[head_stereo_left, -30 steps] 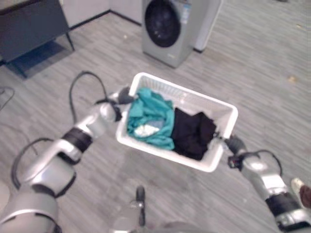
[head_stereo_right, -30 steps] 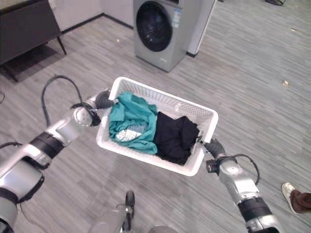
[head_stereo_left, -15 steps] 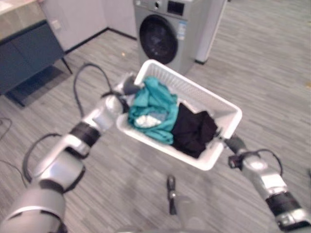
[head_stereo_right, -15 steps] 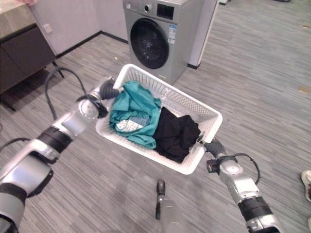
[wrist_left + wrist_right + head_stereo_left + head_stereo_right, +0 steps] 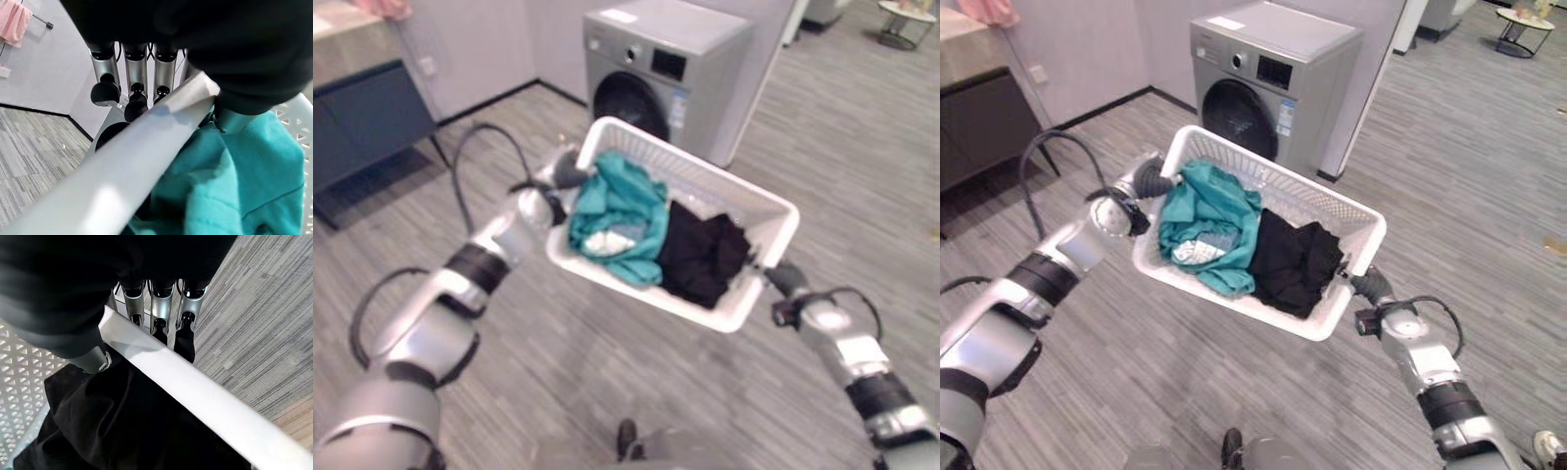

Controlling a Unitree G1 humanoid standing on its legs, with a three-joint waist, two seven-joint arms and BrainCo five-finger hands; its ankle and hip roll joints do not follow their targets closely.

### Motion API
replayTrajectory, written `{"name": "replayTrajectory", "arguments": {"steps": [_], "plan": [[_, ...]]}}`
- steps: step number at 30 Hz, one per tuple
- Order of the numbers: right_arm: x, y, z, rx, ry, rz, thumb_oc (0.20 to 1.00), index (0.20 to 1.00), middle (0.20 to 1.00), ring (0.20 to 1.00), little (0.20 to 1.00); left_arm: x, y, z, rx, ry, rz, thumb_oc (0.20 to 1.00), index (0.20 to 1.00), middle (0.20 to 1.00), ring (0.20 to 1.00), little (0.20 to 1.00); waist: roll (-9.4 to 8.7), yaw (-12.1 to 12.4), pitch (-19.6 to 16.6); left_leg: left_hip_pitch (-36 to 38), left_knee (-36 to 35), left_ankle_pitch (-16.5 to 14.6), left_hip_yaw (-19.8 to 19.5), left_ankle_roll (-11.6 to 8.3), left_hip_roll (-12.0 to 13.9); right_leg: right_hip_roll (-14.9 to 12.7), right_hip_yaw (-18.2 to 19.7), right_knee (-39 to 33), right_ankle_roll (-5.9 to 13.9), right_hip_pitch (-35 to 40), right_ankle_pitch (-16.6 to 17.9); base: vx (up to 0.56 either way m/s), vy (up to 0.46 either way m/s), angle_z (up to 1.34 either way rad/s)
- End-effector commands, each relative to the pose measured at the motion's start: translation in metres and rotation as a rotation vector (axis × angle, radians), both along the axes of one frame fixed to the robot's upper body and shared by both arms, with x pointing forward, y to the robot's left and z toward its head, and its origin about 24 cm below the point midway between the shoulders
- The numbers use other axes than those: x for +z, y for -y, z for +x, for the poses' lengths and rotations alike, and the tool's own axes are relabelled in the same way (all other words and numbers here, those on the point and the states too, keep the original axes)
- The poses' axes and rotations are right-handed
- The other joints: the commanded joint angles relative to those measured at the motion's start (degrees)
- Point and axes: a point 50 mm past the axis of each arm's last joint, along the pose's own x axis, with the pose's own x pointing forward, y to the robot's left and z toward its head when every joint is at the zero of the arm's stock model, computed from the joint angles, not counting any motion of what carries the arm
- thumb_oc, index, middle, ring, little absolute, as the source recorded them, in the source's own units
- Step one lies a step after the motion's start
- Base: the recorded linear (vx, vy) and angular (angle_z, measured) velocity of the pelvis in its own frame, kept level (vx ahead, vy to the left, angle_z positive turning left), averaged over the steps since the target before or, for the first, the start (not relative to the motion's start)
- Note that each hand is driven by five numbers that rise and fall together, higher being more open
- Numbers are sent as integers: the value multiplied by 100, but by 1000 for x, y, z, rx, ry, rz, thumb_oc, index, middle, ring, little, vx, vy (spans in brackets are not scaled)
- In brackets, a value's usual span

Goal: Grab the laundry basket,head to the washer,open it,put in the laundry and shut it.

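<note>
Laundry basket (image 5: pixel 1356 220), white and perforated, hangs in the air between the two arms, carried tilted, left end higher, with its long side running from about ten o'clock to four o'clock in the head views; beyond its far rim, at twelve o'clock, stands the grey front-loading washer (image 5: pixel 1273 78) with its round dark door (image 5: pixel 1239 117) closed. The left hand (image 5: pixel 132 81) has its fingers curled under the basket's rim at the ten o'clock end with the thumb pressing from inside, and the right hand (image 5: pixel 159 316) is clamped the same way over the rim at the four o'clock end, so both hands are closed on the basket. Inside lie a teal garment (image 5: pixel 1209 220) toward the left hand and a black garment (image 5: pixel 1298 259) toward the right, the black one piled close to the near rim. The main risk, as I judge it, is that though the basket is still short of the washer, too long an advance could knock its far rim against the machine and jolt the grips loose. Each grip is only a hook on a smooth plastic edge, so uneven arm height could let one end slip. Freeing a hand to open the door without first setting the basket down would likely tip it. The black garment could spill over the rim if it tilts further.
</note>
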Motion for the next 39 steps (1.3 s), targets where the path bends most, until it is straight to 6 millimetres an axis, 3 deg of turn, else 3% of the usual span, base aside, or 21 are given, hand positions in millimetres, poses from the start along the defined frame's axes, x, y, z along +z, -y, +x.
{"name": "replayTrajectory", "arguments": {"steps": [1, 3, 4, 5, 7, 10, 15, 16, 17, 19, 21, 23, 24, 26, 29, 30, 32, 33, 35, 37, 39], "plan": [[68, -25, 14, 155, 342, 83, 200, 200, 200, 200, 200, 18, 72, -8, -250, 74, -66, 200, 200, 200, 200, 200, -65, 118, -495, 334, -1666, 299, 31, 49, -176, -501, -36, -641, 1170, 115, 172, 130, 54, 26], [69, -21, 9, 144, 360, 84, 200, 200, 200, 200, 200, 17, 80, -9, -270, 79, -73, 200, 200, 200, 200, 200, -121, 172, -445, -8, -3229, 257, 25, -3, -542, -599, -115, -625, 1257, 278, 54, 215, 71, 25], [69, -20, 9, 143, 359, 83, 200, 200, 200, 200, 200, 16, 81, -9, -270, 78, -73, 200, 200, 200, 200, 200, -139, 170, -451, 27, -3309, 296, 35, 6, -576, -624, -120, -620, 1262, 276, 52, 181, 76, 36], [69, -20, 9, 138, 364, 86, 200, 200, 200, 200, 200, 17, 80, -9, -267, 86, -71, 200, 200, 200, 200, 200, -119, 220, -434, 1, -3983, 646, 2, 12, -793, -617, -179, -595, 1260, 267, 64, 155, 55, 29], [70, -22, 13, 131, 374, 99, 200, 200, 200, 200, 200, 18, 76, -8, -262, 92, -60, 200, 200, 200, 200, 200, -10, 442, -393, -237, -4973, 845, -671, -76, -1227, -487, 15, -442, 1240, 508, -247, 365, 99, -4], [70, -24, 18, 126, 372, 104, 200, 200, 200, 200, 200, 17, 72, -8, -256, 83, -60, 200, 200, 200, 200, 200, 51, 495, -374, -358, -5211, 939, -949, -120, -1286, -442, 126, -327, 1220, 607, -406, 307, 75, -46], [74, -30, 24, 141, 381, 79, 200, 200, 200, 200, 200, 19, 68, -9, -259, 90, -41, 200, 200, 200, 200, 200, 162, 526, -636, -183, -4770, 1014, -740, -41, -1203, -576, 323, -89, 1300, 867, -716, 490, 191, -38], [70, -28, 22, 135, 371, 76, 200, 200, 200, 200, 200, 17, 66, -9, -258, 86, -32, 200, 200, 200, 200, 200, 108, 587, -740, -99, -4424, 755, -721, 99, -1360, -776, 392, 347, 1437, 942, -545, 353, 148, -30], [70, -28, 22, 134, 372, 76, 200, 200, 200, 200, 200, 17, 66, -9, -259, 86, -32, 200, 200, 200, 200, 200, 112, 594, -746, -111, -4422, 764, -717, 104, -1353, -772, 398, 351, 1440, 926, -537, 622, 307, -43], [69, -31, 27, 123, 369, 78, 200, 200, 200, 200, 200, 16, 67, -10, -259, 85, -22, 200, 200, 200, 200, 200, 146, 516, -696, 526, -4226, 189, -474, 597, -1617, -1226, 503, 2513, 1834, 239, 704, 482, 346, -37], [70, -34, 29, 131, 371, 76, 200, 200, 200, 200, 200, 16, 64, -9, -252, 88, -26, 200, 200, 200, 200, 200, 207, 502, -646, 686, -4258, 129, -386, 694, -1630, -1319, 481, 3024, 1881, -26, 883, 248, 225, 5], [73, -35, 33, 122, 382, 85, 200, 200, 200, 200, 200, 20, 62, -8, -240, 90, -56, 200, 200, 200, 200, 200, 356, 441, -550, 1044, -4333, -15, -207, 785, -1602, -1783, -11, 3502, 1901, -454, 951, 247, 211, -13], [73, -35, 33, 122, 382, 85, 200, 200, 200, 200, 200, 20, 62, -8, -240, 90, -56, 200, 200, 200, 200, 200, 349, 438, -549, 1042, -4333, -13, -208, 786, -1610, -1792, -10, 3514, 1902, -460, 944, 259, 149, -33], [78, -33, 37, 118, 388, 73, 200, 200, 200, 200, 200, 28, 68, -9, -261, 96, -122, 200, 200, 200, 200, 200, 443, 268, -454, 1409, -4400, -160, -224, 759, -1655, -1730, -357, 3117, 1782, -1061, 404, 375, 81, -5], [83, -27, 39, 101, 394, 48, 200, 200, 200, 200, 200, 35, 68, -10, -268, 118, -134, 200, 200, 200, 200, 200, 471, 186, -498, 1626, -4391, -384, -163, 606, -1605, -1666, -792, 1591, 1737, -1011, 136, 366, -82, 14], [83, -25, 39, 95, 389, 42, 200, 200, 200, 200, 200, 36, 68, -9, -268, 121, -128, 200, 200, 200, 200, 200, 451, 159, -541, 1786, -4389, -445, -152, 476, -1600, -1557, -904, 619, 1759, -1079, 181, 361, -127, 6], [82, -23, 39, 90, 387, 43, 200, 200, 200, 200, 200, 37, 67, -9, -264, 125, -126, 200, 200, 200, 200, 200, 454, 149, -543, 1856, -4361, -488, -145, 422, -1578, -1474, -902, 140, 1807, -1077, 333, 351, -125, -32], [81, -22, 38, 81, 386, 55, 200, 200, 200, 200, 200, 36, 67, -8, -257, 128, -118, 200, 200, 200, 200, 200, 460, 114, -547, 1999, -4240, -546, -193, 317, -1543, -1459, -827, -381, 1962, -1167, 515, 341, -133, -23], [79, -20, 37, 76, 383, 55, 200, 200, 200, 200, 200, 36, 66, -8, -257, 128, -115, 200, 200, 200, 200, 200, 459, 88, -532, 2023, -4144, -535, -156, 282, -1510, -1456, -840, -596, 1965, -1191, 678, 262, -106, 29], [76, -18, 33, 83, 372, 54, 200, 200, 200, 200, 200, 34, 69, -8, -266, 129, -92, 200, 200, 200, 200, 200, 410, -34, -597, 2134, -3857, -517, -240, 204, -1467, -1435, -447, -631, 1969, -1184, 847, 423, -172, 16], [76, -16, 31, 80, 370, 52, 200, 200, 200, 200, 200, 33, 69, -8, -270, 128, -84, 200, 200, 200, 200, 200, 402, -52, -667, 2166, -3728, -450, -249, 156, -1432, -1406, -404, -643, 1921, -1104, 915, 319, -148, 31]]}}
